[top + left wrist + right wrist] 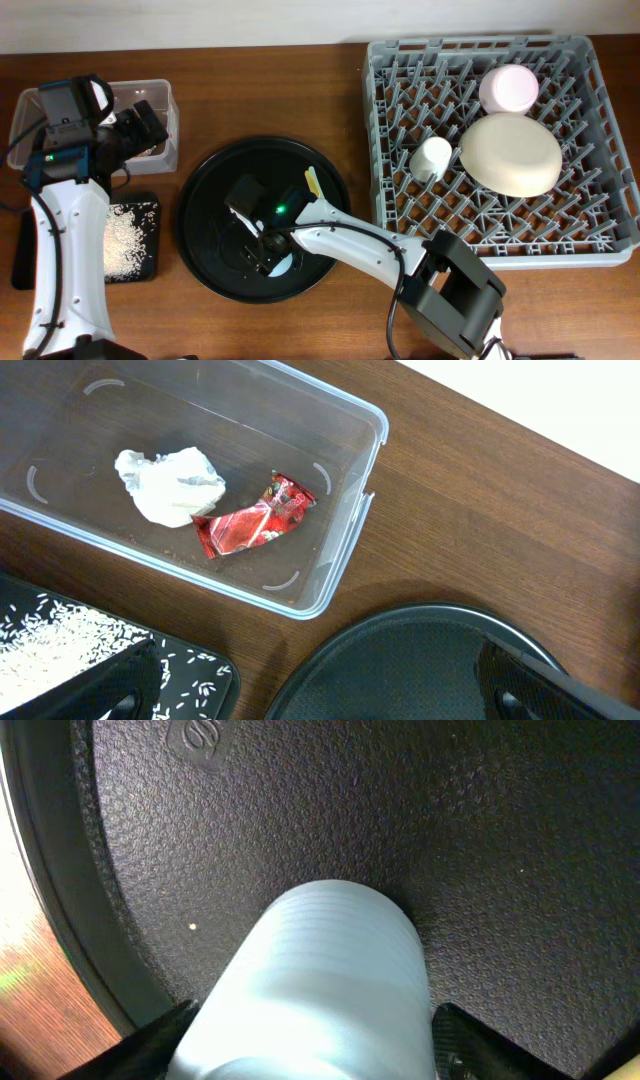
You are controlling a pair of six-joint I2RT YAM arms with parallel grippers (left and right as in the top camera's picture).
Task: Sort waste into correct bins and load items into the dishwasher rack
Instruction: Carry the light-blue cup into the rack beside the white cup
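Observation:
In the right wrist view my right gripper (315, 1040) is closing on the light blue cup (320, 970), low over the round black tray (480, 840). The overhead view shows that gripper (265, 250) and the cup (284, 266) there too. The yellow utensil (312, 183) lies on the same tray. My left gripper (320, 700) is open and empty above the clear box (350, 510), which holds the white tissue (170, 482) and the red wrapper (255, 520). Rice (128, 235) lies in the shallow black tray (150, 272). The grey rack (390, 120) holds the pink bowl (508, 88), cream bowl (510, 153) and white cup (432, 158).
The round black tray (205, 215) sits between the two bins and the rack. The clear box (168, 120) stands at the back left, with the shallow tray in front of it. The left arm's white link (70, 260) runs along the left table edge.

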